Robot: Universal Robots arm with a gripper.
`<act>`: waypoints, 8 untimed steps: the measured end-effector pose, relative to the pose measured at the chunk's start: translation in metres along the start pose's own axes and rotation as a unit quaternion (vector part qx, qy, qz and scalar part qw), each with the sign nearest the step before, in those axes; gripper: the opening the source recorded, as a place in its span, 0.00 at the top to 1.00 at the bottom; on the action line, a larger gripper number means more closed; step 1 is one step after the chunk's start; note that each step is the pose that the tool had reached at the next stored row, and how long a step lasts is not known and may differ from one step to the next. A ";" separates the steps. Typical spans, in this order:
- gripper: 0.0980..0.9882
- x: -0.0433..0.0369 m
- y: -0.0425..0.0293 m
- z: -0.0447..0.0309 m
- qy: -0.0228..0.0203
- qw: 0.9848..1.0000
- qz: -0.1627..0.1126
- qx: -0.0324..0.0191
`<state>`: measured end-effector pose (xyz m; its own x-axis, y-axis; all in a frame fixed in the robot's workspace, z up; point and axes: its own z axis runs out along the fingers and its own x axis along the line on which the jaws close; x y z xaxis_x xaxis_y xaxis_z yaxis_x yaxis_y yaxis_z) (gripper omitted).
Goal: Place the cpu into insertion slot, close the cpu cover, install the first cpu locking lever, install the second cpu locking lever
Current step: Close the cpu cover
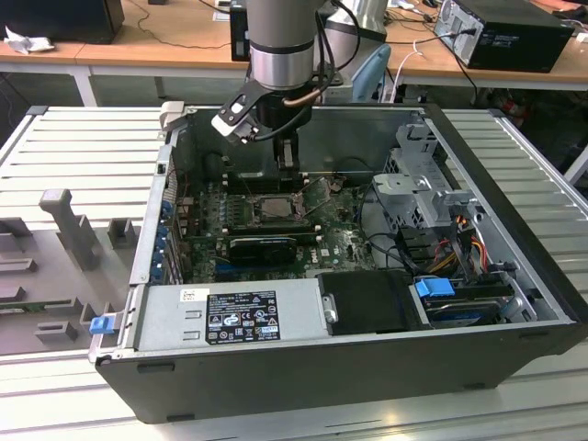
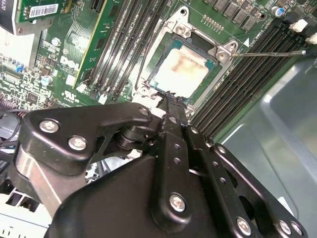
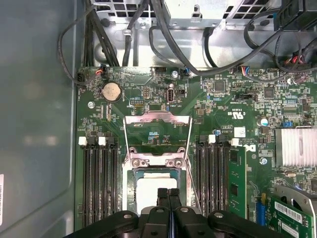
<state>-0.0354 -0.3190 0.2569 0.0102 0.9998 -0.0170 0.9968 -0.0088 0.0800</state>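
Already the cpu (image 3: 148, 191) lies flat and face up in the insertion slot (image 3: 130, 183). It is square, so it has no long axis, and its edges run parallel to the memory slots (image 3: 99, 183). The cpu cover (image 3: 157, 118) is swung open, pointing toward the coin cell (image 3: 111, 91). The hand (image 3: 168, 194), clenched on nothing, hangs just over the chip; a downward slip could scrape or skew it.
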 end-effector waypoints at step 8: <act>0.99 -0.0001 0.0004 -0.0057 0.000 1.000 0.000 0.000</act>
<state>-0.0354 -0.3190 0.2626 0.0103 0.9998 -0.0171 0.9968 -0.0089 0.0798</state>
